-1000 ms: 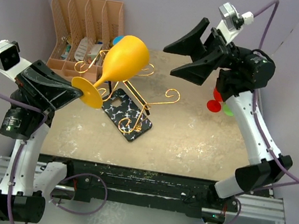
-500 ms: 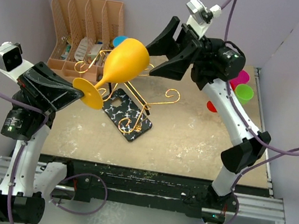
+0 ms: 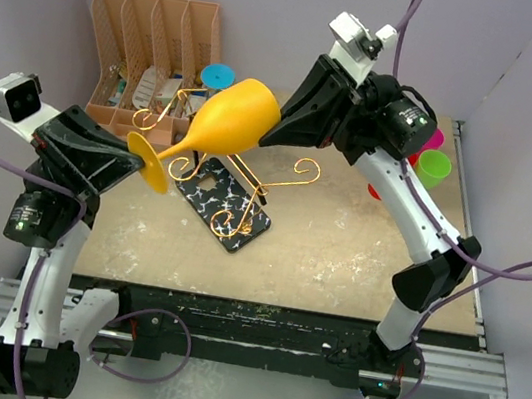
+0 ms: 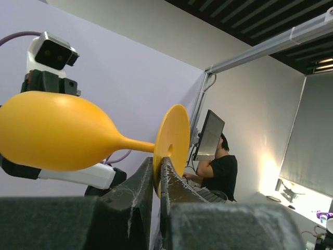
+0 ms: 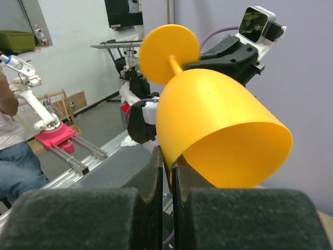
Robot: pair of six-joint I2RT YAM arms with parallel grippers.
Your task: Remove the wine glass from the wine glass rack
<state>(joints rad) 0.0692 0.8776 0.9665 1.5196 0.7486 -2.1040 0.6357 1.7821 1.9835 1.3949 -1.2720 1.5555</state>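
Note:
The yellow wine glass point(image 3: 228, 118) hangs on its side in the air above the wine glass rack point(image 3: 295, 176), a gold wire stand on a black veined base point(image 3: 230, 204). My left gripper point(image 3: 140, 161) is starting to open on the glass's round foot point(image 4: 174, 133); in the left wrist view the jaws point(image 4: 157, 169) are at the disc's edge. My right gripper point(image 3: 275, 130) is shut on the bowl's rim. In the right wrist view one finger sits inside the bowl point(image 5: 218, 120) and one outside, with the gripper point(image 5: 169, 161) at the lower lip.
An orange-brown slotted file organiser point(image 3: 153, 50) stands at the back left, a blue disc point(image 3: 217, 75) beside it. Pink point(image 3: 429, 138) and green point(image 3: 434, 165) cups and a red item point(image 3: 377, 189) sit at the right, partly behind the right arm.
My right gripper swung left from the back right to the glass's bowl and closed on its rim. The glass has tipped slightly flatter; the left grip on the foot has begun to open.

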